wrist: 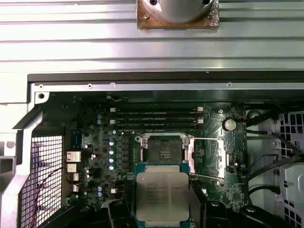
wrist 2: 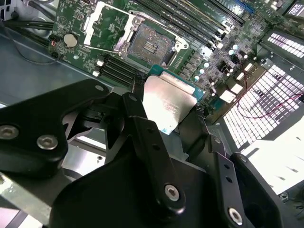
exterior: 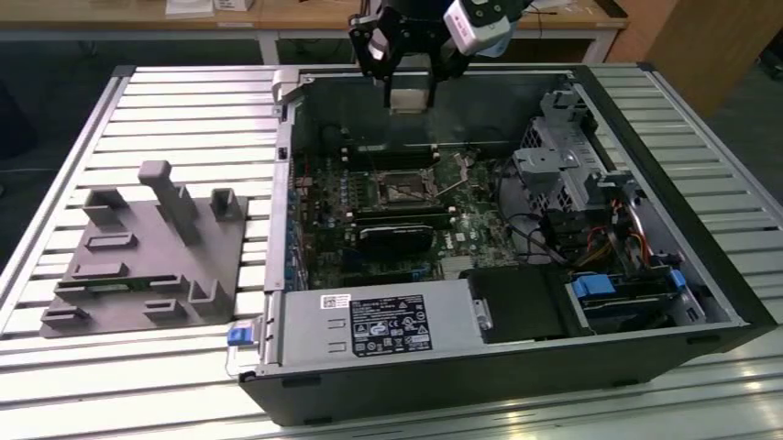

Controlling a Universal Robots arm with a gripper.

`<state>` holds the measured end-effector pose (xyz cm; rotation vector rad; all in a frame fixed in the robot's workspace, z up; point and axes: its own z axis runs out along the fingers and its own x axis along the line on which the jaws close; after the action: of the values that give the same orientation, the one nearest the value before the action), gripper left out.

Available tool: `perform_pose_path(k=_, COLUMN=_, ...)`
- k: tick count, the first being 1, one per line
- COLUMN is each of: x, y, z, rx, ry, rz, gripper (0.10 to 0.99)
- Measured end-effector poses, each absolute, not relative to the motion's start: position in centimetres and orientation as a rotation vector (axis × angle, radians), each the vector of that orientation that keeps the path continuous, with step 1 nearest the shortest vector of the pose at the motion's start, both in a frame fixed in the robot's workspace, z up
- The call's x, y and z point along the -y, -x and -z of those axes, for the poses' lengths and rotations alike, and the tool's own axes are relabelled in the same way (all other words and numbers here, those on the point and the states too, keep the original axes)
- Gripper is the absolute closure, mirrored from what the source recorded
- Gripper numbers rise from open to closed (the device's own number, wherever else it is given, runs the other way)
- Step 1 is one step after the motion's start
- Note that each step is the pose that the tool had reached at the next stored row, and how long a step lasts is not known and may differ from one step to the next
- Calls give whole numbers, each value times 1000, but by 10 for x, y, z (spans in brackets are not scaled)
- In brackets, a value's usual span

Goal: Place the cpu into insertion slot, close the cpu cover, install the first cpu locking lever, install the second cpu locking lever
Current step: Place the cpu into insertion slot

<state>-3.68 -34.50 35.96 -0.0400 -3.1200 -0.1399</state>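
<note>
Slatted aluminium bench [exterior: 183, 101] carries an open black computer case [exterior: 490, 385]. Black gripper [exterior: 409, 95] hangs over the case, fingers clamped on the edges of the pale silver square cpu [wrist: 161, 194]. Exterior view: silvery-rimmed square insertion slot [exterior: 402, 186] at 6 o'clock from gripper, well apart, dark centre bare. Grey metal cpu cover [wrist: 192, 156] flipped open.

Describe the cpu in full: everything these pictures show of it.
The cpu is a thin square chip with a pale silver metal face carrying faint print, set on a green base whose edge shows around it. The end effector grips it by two opposite edges. It hangs above the motherboard, short of the open, empty insertion slot, touching nothing else.
</note>
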Motion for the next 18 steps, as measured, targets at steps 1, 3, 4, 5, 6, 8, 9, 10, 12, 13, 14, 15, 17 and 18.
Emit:
perform_pose_path(k=1, x=345, y=37, z=-359, rx=3120, ry=40, rz=140, gripper=549)
perform_pose_path(k=3, x=345, y=37, z=-358, rx=3120, ry=40, rz=140, gripper=549)
perform_pose_path(k=4, x=345, y=37, z=-357, rx=3120, ry=40, rz=140, gripper=549)
perform_pose_path(k=5, x=345, y=37, z=-356, rx=3120, ry=40, rz=140, gripper=549)
perform_pose_path(k=6, x=345, y=37, z=-356, rx=3120, ry=40, rz=140, gripper=549)
perform_pose_path(k=8, x=345, y=37, z=-355, rx=3120, ry=40, rz=140, gripper=549)
perform_pose_path(k=9, x=345, y=37, z=-354, rx=3120, ry=40, rz=140, gripper=549)
perform_pose_path(k=10, x=345, y=37, z=-353, rx=3120, ry=40, rz=140, gripper=549)
perform_pose_path(k=12, x=345, y=37, z=-352, rx=3120, ry=40, rz=140, gripper=549)
perform_pose_path(k=13, x=345, y=37, z=-352, rx=3120, ry=40, rz=140, gripper=549)
perform_pose_path(k=14, x=345, y=37, z=-351, rx=3120, ry=40, rz=140, gripper=549)
perform_pose_path(k=15, x=345, y=37, z=-351, rx=3120, ry=40, rz=140, gripper=549)
perform_pose_path(k=17, x=345, y=37, z=-350, rx=3120, ry=40, rz=140, gripper=549)
perform_pose_path(k=18, x=345, y=37, z=-350, rx=3120, ry=40, rz=140, gripper=549)
